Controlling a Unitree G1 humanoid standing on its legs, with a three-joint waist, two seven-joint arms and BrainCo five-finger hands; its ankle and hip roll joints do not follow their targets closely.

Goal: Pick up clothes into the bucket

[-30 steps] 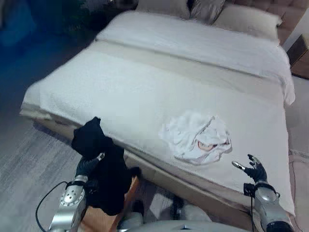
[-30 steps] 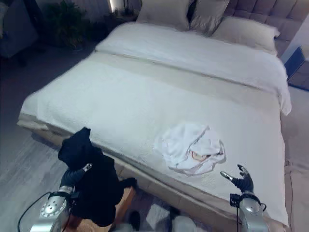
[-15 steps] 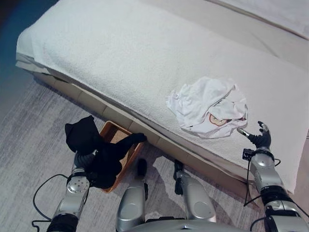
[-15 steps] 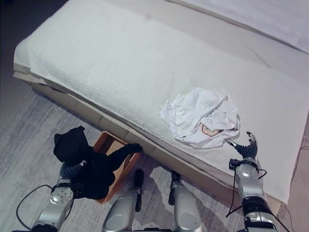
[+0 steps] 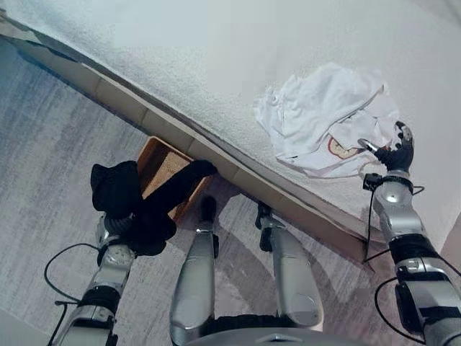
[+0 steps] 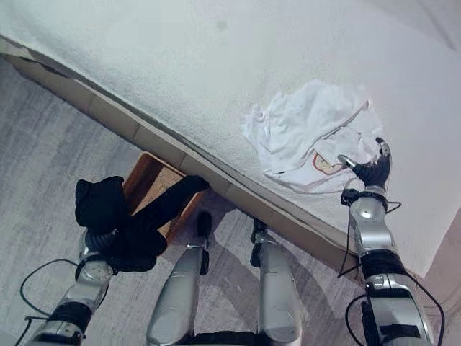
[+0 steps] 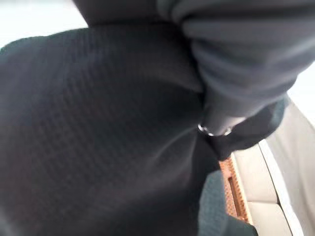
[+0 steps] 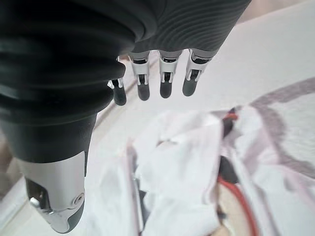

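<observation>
The left hand [image 5: 115, 227], fingers hidden in cloth, state indeterminate, carries the black garment [image 5: 126, 198] beside the bucket [image 5: 164, 167], one end draped over its rim. The white garment [image 5: 324, 119] remains on the bed [image 5: 180, 58]; the right hand [image 5: 395, 153] hovers above it, fingers relaxed and empty.

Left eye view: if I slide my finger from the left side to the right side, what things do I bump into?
black garment held up by the left hand → brown basket on the floor → white clothes on the bed → right hand

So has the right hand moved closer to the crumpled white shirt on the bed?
Yes. The right hand now reaches over the crumpled white shirt's edge.
</observation>
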